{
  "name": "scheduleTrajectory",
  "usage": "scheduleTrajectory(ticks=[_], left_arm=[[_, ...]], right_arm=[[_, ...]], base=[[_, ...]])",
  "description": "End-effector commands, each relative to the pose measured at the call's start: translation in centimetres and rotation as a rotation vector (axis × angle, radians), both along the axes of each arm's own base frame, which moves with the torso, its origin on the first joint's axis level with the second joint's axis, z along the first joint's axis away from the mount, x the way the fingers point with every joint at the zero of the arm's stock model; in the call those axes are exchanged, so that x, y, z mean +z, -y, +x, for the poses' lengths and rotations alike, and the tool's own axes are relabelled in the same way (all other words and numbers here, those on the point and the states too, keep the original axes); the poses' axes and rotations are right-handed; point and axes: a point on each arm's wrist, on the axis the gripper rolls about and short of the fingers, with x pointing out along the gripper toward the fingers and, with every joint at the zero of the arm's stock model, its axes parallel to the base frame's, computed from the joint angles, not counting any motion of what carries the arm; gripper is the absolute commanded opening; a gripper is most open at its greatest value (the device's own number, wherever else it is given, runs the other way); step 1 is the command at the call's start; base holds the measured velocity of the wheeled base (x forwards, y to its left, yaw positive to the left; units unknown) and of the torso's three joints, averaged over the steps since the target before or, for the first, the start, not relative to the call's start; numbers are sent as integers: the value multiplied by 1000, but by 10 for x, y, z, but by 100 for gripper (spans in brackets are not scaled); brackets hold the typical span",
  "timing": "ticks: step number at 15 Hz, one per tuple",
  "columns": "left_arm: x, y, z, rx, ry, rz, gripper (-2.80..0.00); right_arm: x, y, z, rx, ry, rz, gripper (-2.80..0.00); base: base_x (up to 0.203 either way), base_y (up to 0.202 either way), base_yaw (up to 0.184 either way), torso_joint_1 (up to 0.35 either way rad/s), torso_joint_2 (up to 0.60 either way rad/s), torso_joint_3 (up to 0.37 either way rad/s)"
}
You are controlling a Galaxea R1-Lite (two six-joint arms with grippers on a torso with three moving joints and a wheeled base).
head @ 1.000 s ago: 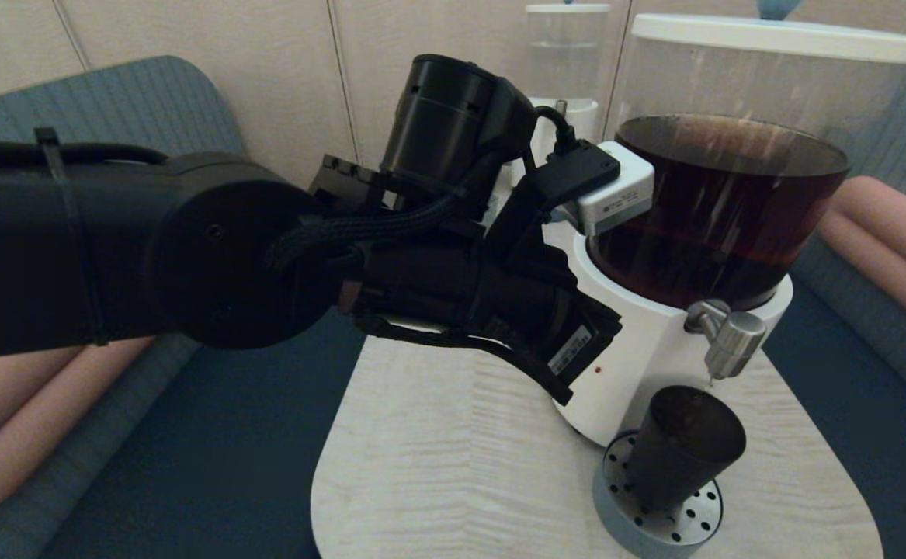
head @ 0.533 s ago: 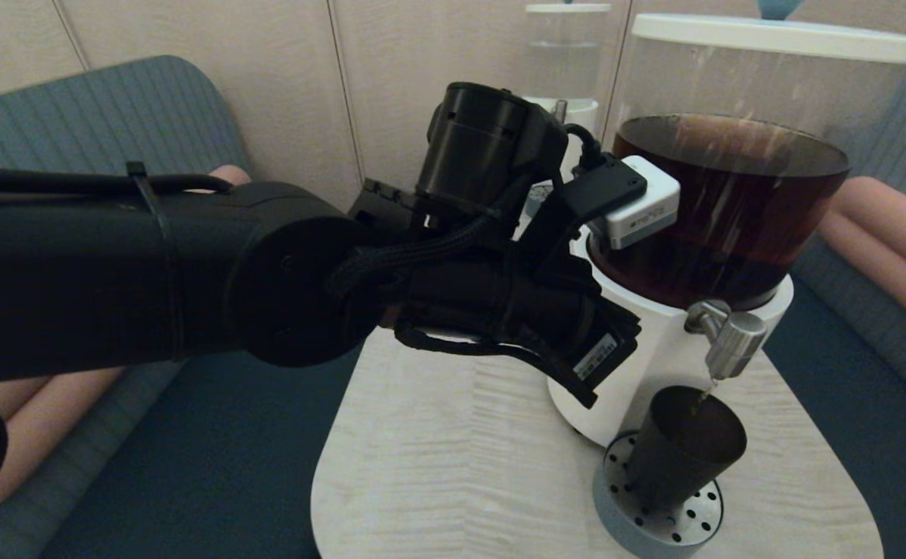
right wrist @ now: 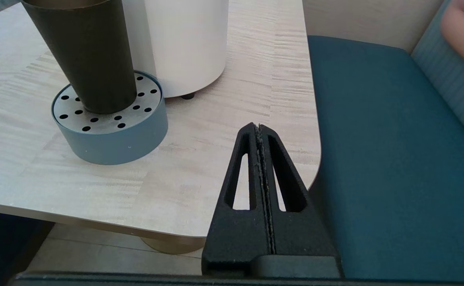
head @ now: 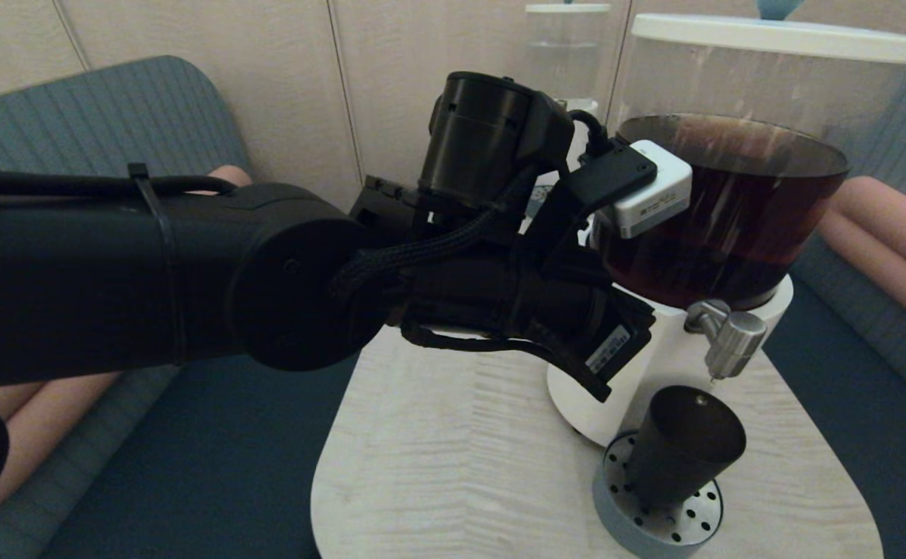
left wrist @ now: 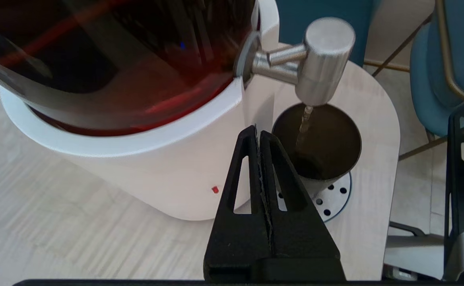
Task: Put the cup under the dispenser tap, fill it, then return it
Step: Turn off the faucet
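Observation:
The black cup (head: 685, 442) (left wrist: 323, 143) (right wrist: 86, 55) stands upright on the round perforated drip tray (head: 689, 524) (right wrist: 108, 137), right under the steel dispenser tap (head: 732, 341) (left wrist: 319, 59). In the left wrist view a thin brown stream falls from the spout into the cup. My left gripper (left wrist: 257, 133) is shut and empty, hanging above the table beside the dispenser's white base (head: 658, 365), just short of the cup's rim. In the head view my left wrist hides its fingers. My right gripper (right wrist: 258, 127) is shut and empty, low by the table's right front corner.
The big dispenser's tank (head: 732, 202) holds dark brown liquid. A smaller clear dispenser (head: 567, 54) stands behind it. The pale wooden table (head: 453, 466) has rounded corners, with teal seats (right wrist: 383, 159) on both sides. A blue chair (left wrist: 434, 79) stands beyond the table.
My left arm has swung right toward the dispenser. The cup has stayed on the drip tray under the tap.

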Motion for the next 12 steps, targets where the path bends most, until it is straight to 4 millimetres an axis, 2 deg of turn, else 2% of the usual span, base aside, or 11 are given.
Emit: scheduleTrajectory(ticks=[1, 12], left_arm=[[5, -2, -2, -3, 11, -12, -280], [10, 2, 1, -16, 2, -38, -280]], right_arm=[[-3, 0, 1, 0, -7, 0, -280], [-3, 0, 1, 0, -7, 0, -280]], base=[[0, 0, 0, 0, 0, 0], [0, 0, 0, 0, 0, 0]])
